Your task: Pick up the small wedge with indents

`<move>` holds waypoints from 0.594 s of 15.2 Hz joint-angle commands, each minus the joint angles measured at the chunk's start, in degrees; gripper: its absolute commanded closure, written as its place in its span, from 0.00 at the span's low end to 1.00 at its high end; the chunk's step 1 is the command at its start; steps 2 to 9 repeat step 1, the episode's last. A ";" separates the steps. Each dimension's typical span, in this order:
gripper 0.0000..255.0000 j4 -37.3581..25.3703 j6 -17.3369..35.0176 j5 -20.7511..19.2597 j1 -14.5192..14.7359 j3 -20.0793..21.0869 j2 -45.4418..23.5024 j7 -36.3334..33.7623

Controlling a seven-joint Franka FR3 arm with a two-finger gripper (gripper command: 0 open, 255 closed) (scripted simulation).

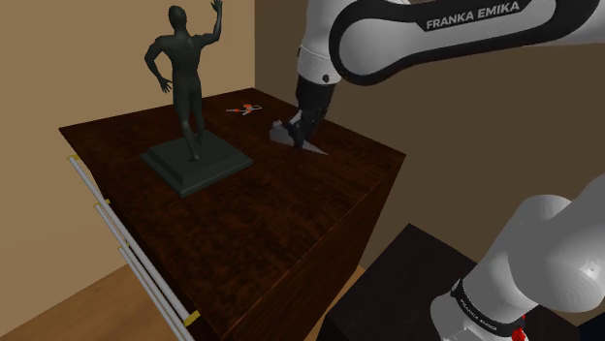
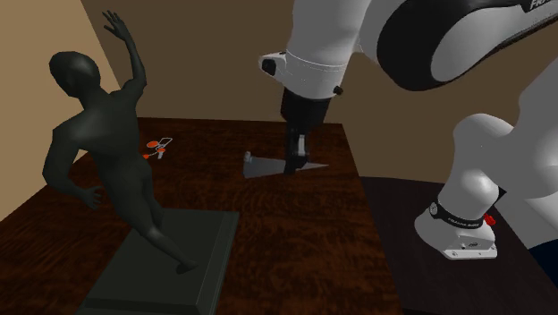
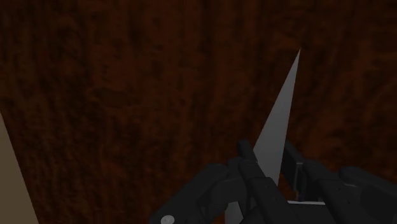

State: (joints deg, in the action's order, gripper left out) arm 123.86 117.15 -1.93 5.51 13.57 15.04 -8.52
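Wedge place: the grey wedge (image 1: 281, 136) lies on the dark wooden dresser top (image 1: 291, 213), near the back edge and well apart from the dark figure statue (image 1: 184, 87).
Long axis: it runs flat along the surface. In the second exterior view the tall blunt end is at that view's left and the thin tip points to its right.
Gripper: the gripper (image 1: 305, 139) comes straight down onto the wedge's middle.
Wrist view: the fingers (image 3: 245, 153) stand open on both flanks of the wedge (image 3: 280, 121), not yet pinching it, and its sharp tip runs away from the hand.
Second exterior view: the wedge (image 2: 264, 167) shows its stepped blunt end.
Elsewhere: a small orange object (image 1: 242, 108) lies by the wall.
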 commanded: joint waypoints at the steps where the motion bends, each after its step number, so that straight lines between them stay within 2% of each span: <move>1: 1.00 -0.40 -0.52 0.03 0.00 -0.04 0.10 0.08; 9: 1.00 -0.40 -0.52 0.03 0.00 -0.04 0.10 0.08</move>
